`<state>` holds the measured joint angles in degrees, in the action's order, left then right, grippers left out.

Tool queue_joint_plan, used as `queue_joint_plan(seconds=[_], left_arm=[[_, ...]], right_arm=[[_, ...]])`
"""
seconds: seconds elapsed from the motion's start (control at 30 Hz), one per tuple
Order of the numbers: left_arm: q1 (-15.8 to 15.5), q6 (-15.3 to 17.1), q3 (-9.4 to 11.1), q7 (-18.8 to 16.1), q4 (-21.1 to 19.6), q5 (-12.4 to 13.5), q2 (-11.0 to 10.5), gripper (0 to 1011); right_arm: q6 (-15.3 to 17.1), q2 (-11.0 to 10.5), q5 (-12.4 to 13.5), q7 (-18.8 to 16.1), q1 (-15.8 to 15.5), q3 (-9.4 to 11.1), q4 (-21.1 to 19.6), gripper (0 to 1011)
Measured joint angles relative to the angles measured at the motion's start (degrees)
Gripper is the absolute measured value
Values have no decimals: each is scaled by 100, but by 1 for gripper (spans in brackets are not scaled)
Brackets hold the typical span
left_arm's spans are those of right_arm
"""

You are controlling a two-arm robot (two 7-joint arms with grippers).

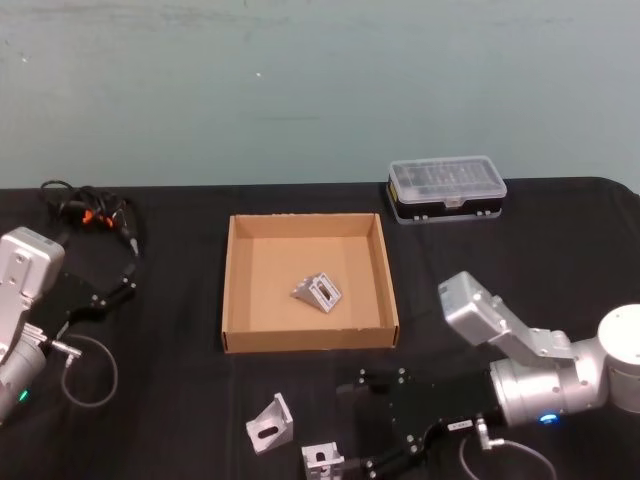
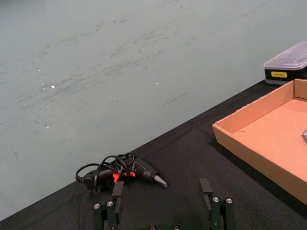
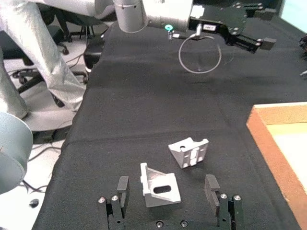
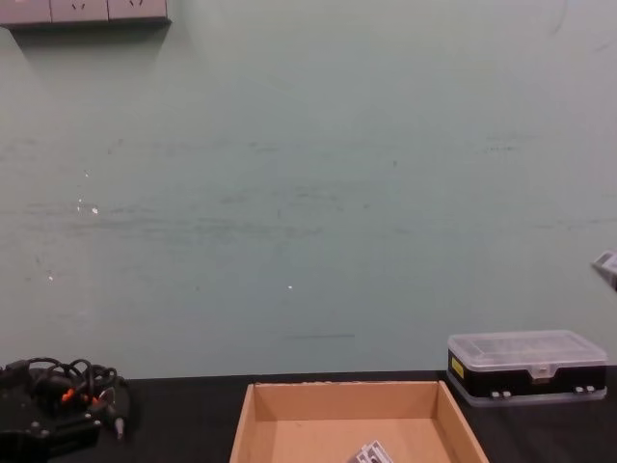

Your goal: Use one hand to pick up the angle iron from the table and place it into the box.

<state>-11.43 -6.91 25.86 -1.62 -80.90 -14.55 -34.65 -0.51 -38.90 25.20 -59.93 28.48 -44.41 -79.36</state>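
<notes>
Grey metal is what you're closing on. Of the two loose pieces on the bench (image 1: 180,420), leave the farther angle iron (image 1: 270,425) on the left alone and take the near angle iron (image 1: 322,462) by the front edge.

— Agreed. Your right claw (image 3: 165,187) is spread wide, and that piece lies between its fingers (image 3: 122,186), touching neither as far as I can tell. It sits a little nearer one finger, so centre yourself before you squeeze, or I'd expect it to skid on the black top.

— Come down low enough that the pads catch the flat flanks and not the sloped rib. The neighbour lies close beyond your fingertips, so don't push forward.

— Once you have it, lift straight up to clear the low cardboard wall. The box (image 1: 228,290) is just behind, and a third angle iron (image 1: 318,291) already lies near its middle, so aim for bare floor beside that.

— Now pose, left to right. Your left arm is parked at the bench's left side. The left claw (image 2: 160,191) is open and empty, with the corded hot glue gun lying ahead of it near the back edge.

— Your right arm reaches in from the right, forearm along the front of the bench, wrist pointing left, claw low over the piece.
</notes>
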Motion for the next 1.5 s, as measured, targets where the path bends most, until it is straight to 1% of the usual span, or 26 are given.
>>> queue_joint_plan(seconds=[0.2, 0.5, 0.87, 1.17, 1.5], left_arm=[[0, 0, 0, 0, 0, 0, 0, 1000], [0, 0, 0, 0, 0, 0, 0, 1000], [0, 0, 0, 0, 0, 0, 0, 1000], [0, 0, 0, 0, 0, 0, 0, 1000], [0, 0, 0, 0, 0, 0, 0, 1000]], right_arm=[[125, 7, -106, 119, 51, -148, -91, 1003], [223, 25, -231, 232, 127, -288, -186, 1003], [437, 90, -392, 189, 290, -507, -176, 1003], [606, 181, -421, 149, 411, -643, -94, 1003], [688, 228, -418, 82, 501, -743, -56, 1003]])
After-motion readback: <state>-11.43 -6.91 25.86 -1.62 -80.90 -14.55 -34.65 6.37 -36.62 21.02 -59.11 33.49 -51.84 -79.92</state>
